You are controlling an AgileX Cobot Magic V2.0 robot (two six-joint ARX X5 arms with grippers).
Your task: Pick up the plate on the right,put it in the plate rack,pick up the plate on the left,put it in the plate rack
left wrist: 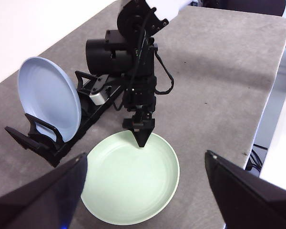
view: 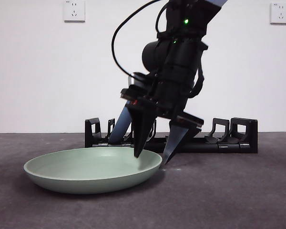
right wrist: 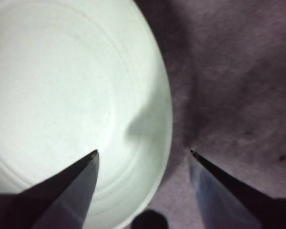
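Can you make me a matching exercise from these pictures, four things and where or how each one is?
1. green plate
2. blue plate
3. right gripper
4. left gripper

A. standing upright in the plate rack
B. open, straddling a plate's rim
C. flat on the table
D. open, hovering above the scene

Pairs: 1-C, 2-A, 3-B, 4-D

This looks like a robot test room or lab, not a home kitchen. A bare white wall carries two white wall sockets high up, one far left and one far right. The bench is covered in plain grey felt-like cloth with rounded corners, and a black cabled robot arm works over it.
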